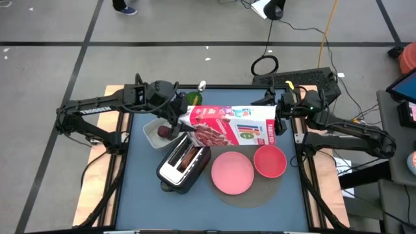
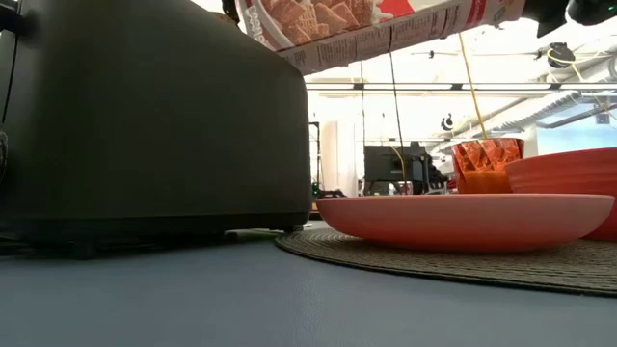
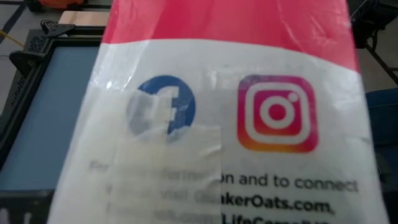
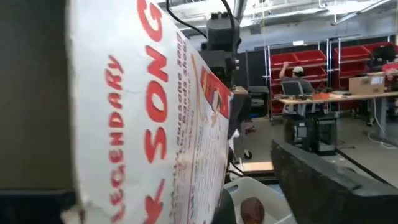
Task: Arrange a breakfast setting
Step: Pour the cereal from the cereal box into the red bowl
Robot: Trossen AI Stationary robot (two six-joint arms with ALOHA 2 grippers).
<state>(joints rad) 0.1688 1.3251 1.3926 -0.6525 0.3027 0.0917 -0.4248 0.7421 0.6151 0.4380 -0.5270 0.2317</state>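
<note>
A cereal box point(image 1: 231, 127) hangs lengthwise above the table point(image 1: 140, 195), carried between the two arms: the left gripper point(image 1: 175, 119) meets its end over the toaster point(image 1: 184, 164), and the right gripper point(image 1: 278, 121) meets the opposite end near the red bowl point(image 1: 270, 161). The left pair of fingers is clamped on the carton and the right pair is still closing on it, though the box itself covers the fingertips from above and fills both wrist views with print. The large pink plate point(image 1: 232, 172) lies on a round woven mat point(image 1: 260, 192), just beside the bowl, both uncovered. The white container point(image 1: 154, 132) sits by the toaster, half hidden under the left arm, with a dark red fruit point(image 1: 163, 132) inside it. In the low view the toaster blocks much of the scene, and only the carton's lower edge shows overhead. In the right wrist view a person sits at a desk far behind.
</note>
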